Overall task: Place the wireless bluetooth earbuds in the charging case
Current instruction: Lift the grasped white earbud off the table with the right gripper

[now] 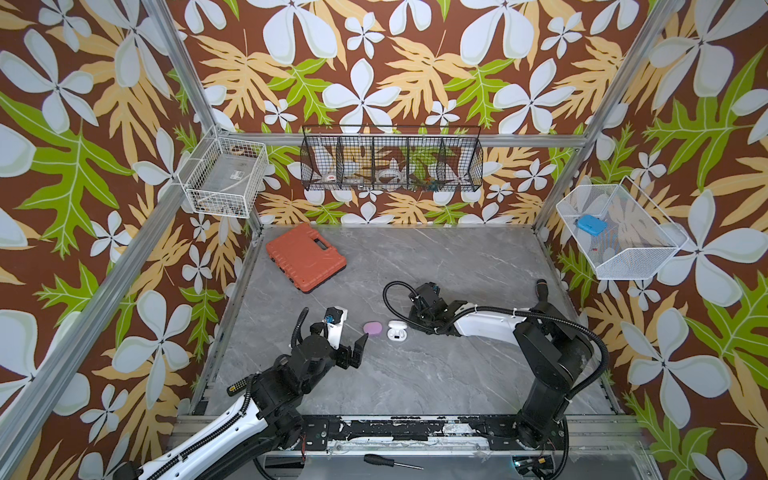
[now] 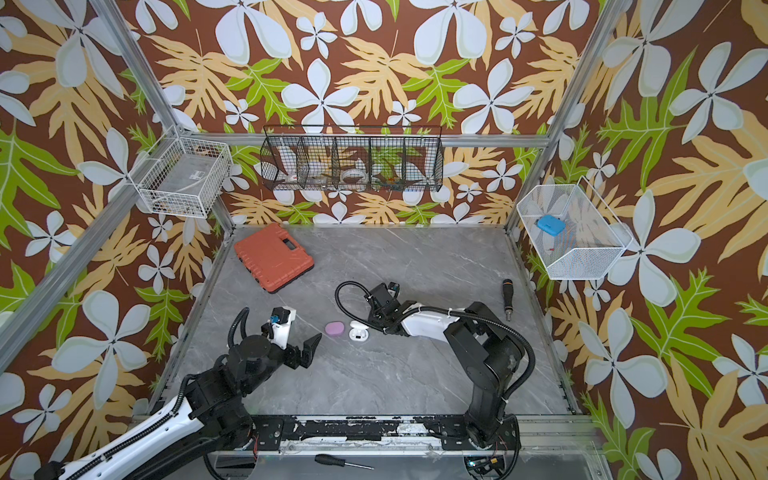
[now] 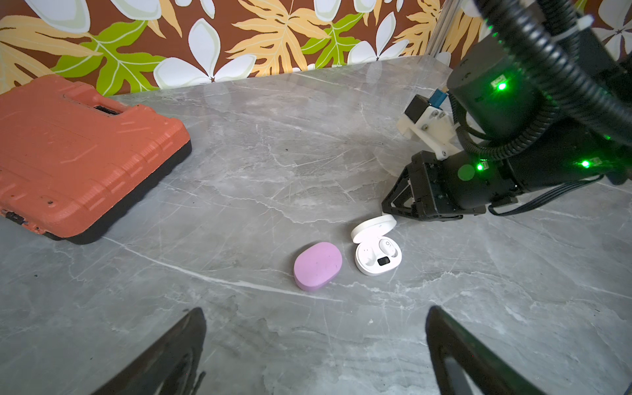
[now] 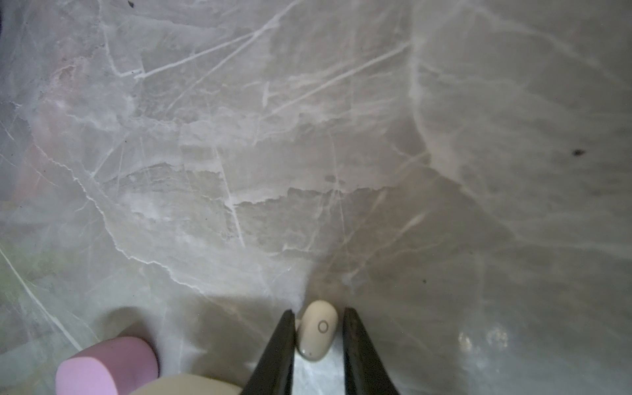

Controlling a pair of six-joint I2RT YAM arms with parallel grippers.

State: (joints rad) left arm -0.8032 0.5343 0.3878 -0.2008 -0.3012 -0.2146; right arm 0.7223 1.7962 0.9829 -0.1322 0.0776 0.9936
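A white charging case (image 3: pixel 376 256) is sitting open on a grey marble table (image 1: pixel 457 257), its round lid tipped back. A second white earbud (image 3: pixel 388 246) is resting in one of its wells, beside a small dark window. Whether the other well is holding anything is not clear.

A pink charging case (image 3: pixel 318 266), pebble-shaped and closed, is lying just beside the white charging case, on the side nearer the left arm.

Right behind the white charging case's lid, the right gripper (image 4: pixel 319 310) is reaching down to the table and pinching a white earbud (image 4: pixel 318 330) between its black fingertips. This bud is a smooth rounded oval, much smaller than either case, with a thin ring marked on its face.

The left gripper (image 3: pixel 314 314) is hovering near the white charging case, on the pink case's side, with its jaws spread wide and nothing in them.

Well beyond the white charging case, a closed orange tool case (image 1: pixel 305 257) is lying flat toward the back left corner. On the back wall, a black wire basket (image 1: pixel 390 162) with five compartments is holding small items, among them a white ring-shaped roll. On the wall to the right of the white charging case, a white mesh basket (image 1: pixel 619 232) is holding a blue object (image 1: pixel 591 225).
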